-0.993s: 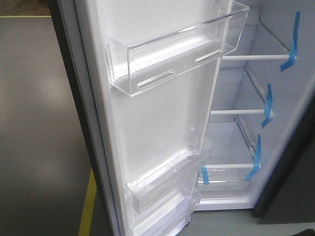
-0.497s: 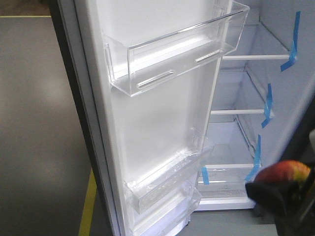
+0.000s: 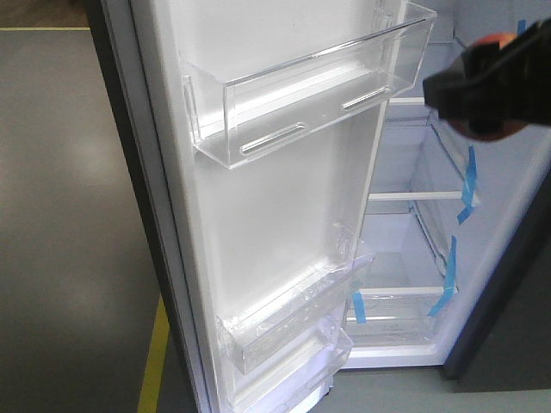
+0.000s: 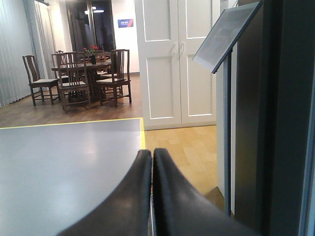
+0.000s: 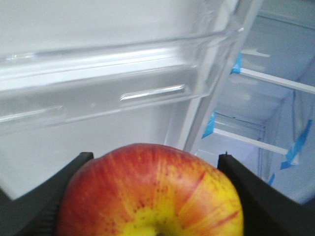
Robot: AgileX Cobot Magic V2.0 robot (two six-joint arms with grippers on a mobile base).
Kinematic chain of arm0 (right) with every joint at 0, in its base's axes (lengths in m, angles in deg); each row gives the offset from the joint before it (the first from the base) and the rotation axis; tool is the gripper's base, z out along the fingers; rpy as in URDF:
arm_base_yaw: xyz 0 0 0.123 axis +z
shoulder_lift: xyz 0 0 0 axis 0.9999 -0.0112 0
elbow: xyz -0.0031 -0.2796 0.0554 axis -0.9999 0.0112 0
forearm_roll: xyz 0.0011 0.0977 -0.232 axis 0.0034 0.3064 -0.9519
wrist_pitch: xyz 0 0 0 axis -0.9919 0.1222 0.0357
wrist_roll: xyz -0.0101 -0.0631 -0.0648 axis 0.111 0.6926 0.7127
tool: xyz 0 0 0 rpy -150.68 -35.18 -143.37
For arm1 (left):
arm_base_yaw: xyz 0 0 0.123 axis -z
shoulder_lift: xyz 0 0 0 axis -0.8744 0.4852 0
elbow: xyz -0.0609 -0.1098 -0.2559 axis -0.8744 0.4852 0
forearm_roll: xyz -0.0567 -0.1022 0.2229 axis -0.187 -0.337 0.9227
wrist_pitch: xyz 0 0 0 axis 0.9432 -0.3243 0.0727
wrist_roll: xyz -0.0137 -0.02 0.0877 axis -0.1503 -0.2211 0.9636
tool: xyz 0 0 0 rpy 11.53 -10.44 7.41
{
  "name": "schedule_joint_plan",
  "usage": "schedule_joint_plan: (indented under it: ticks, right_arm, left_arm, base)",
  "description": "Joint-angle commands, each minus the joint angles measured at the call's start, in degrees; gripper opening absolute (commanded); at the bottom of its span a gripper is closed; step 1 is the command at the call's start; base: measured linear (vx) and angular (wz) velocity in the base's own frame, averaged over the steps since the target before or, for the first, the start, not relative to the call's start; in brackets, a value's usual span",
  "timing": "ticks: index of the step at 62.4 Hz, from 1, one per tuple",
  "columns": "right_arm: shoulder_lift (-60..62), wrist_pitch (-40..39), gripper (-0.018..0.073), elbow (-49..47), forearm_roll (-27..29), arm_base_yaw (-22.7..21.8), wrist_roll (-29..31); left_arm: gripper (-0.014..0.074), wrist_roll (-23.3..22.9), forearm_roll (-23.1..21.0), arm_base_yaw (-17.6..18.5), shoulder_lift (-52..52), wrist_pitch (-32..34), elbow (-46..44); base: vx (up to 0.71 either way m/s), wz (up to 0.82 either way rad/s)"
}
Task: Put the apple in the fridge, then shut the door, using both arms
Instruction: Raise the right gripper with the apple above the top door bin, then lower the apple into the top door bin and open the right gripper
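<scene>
The apple [image 5: 152, 191], red with a yellow patch round its stem, sits between the two black fingers [image 5: 64, 182] of my right gripper [image 5: 155, 156], which is shut on it. In the front view that gripper [image 3: 484, 82] is at the upper right, in front of the fridge's open compartment, with only slivers of the apple [image 3: 491, 38] showing. The fridge [image 3: 275, 215] stands open, white inside, its door swung toward me. My left gripper [image 4: 151, 156] is shut on nothing and points level across the room beside a dark grey panel [image 4: 285, 118].
Clear door bins hang high [image 3: 310, 95] and low [image 3: 293, 323] on the open door. Glass shelves [image 3: 430, 196] marked with blue tape [image 3: 469, 185] line the compartment. A yellow floor line [image 3: 155, 353] runs left of the door. A sign stand [image 4: 227, 123] and dining chairs [image 4: 74, 73] are in the left wrist view.
The right gripper with the apple came into the front view at the lower right and has risen to the upper right, level with the top shelf.
</scene>
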Motion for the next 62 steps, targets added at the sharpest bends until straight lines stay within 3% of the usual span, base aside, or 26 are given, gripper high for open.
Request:
schedule_joint_plan:
  ticks: [1, 9, 19, 45, 62]
  right_arm:
    - [-2.9, -1.2, 0.0361, -8.4, 4.5, -4.5, 6.5]
    - [-8.0, -1.2, 0.0361, -16.9, 16.6, -6.9, 16.6]
    - [-14.5, -1.7, 0.0361, -25.3, 22.7, -6.7, 21.9]
    - [-27.1, -7.9, 0.0361, -34.6, 32.2, -6.7, 29.0]
    - [-30.7, -8.0, 0.0363, -34.6, 32.0, -6.7, 29.6]
  left_arm:
    - [-0.0006, -0.1, -0.6, 0.0, -0.8, 4.4, 1.2]
    - [-0.0006, -0.1, -0.6, 0.0, -0.8, 4.4, 1.2]
    - [-0.0006, -0.1, -0.6, 0.0, -0.8, 4.4, 1.2]
    - [-0.0006, -0.1, -0.6, 0.0, -0.8, 4.4, 1.2]
    - [-0.0006, -0.1, -0.6, 0.0, -0.8, 4.4, 1.2]
  base:
    - [0.0, 0.0]
    - [0.0, 0.0]
    - [0.0, 0.0]
    - [0.0, 0.0]
    - [0.0, 0.0]
